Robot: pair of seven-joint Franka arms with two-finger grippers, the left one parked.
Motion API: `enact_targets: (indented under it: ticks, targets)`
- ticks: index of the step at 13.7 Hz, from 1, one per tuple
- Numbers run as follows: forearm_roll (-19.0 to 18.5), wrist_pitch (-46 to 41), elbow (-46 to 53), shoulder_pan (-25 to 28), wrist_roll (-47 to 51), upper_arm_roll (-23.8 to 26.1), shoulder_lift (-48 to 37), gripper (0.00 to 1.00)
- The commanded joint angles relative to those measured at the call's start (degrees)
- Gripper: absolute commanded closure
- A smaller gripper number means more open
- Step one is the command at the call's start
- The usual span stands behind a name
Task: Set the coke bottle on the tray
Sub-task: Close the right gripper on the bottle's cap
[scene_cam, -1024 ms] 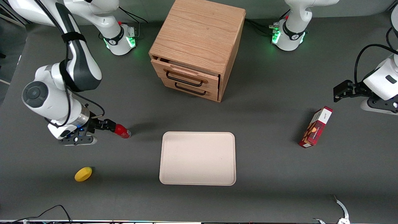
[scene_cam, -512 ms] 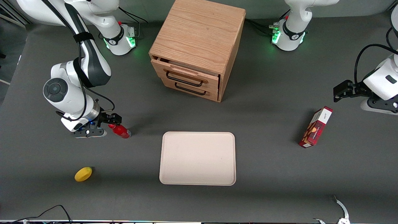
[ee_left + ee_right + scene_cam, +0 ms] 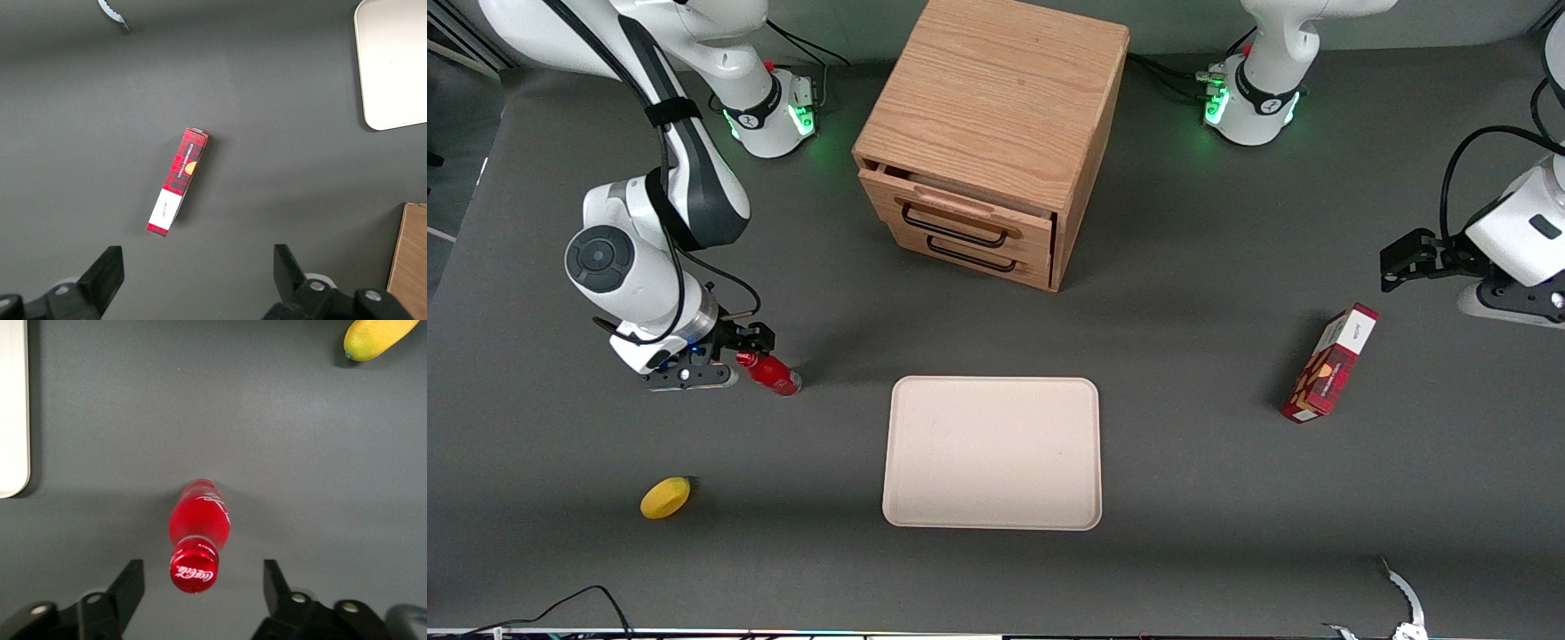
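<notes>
While gripper (image 3: pixel 203 583) hung low over table, fingers spread wide either side of cap, coke bottle (image 3: pixel 198 533) stood upright on bare table (image 3: pixel 1227 498), ungrasped. Step in hand: approach for grasp. Next move, by judgement: descend, pinch neck, lift, carry to tray (image 3: pixel 992 453) near bottle, toward parked arm's end. Long axis vertical; cap pointed up at wrist camera.

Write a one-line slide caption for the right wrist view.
Open gripper poised above the capped coke bottle, fingers apart either side of it, tray edge and a lemon nearby.
</notes>
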Motion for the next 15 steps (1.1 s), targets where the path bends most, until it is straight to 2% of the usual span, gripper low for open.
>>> enact_targets:
  ticks: [1, 4, 6, 7, 8, 13, 15]
  targets:
    - [-1.1, 1.3, -0.9, -0.1, 1.9, 0.2, -0.5, 0.5]
    - [-1.1, 1.9, -1.3, -0.1, 1.9, 0.1, -0.4, 0.61]
    - [-1.1, 2.3, -1.3, 0.0, 2.0, 0.2, -0.3, 0.71]
    - [-1.1, 2.3, -1.3, 0.0, 2.1, 0.2, -0.3, 0.82]
    - [-1.1, 2.3, -1.3, 0.1, 2.2, 0.1, -0.3, 1.0]
    - [-1.1, 1.4, -0.8, 0.3, 2.2, 0.2, -1.3, 1.0]
    - [-1.1, -3.4, 1.3, 0.3, 1.7, 0.4, -2.1, 1.0]
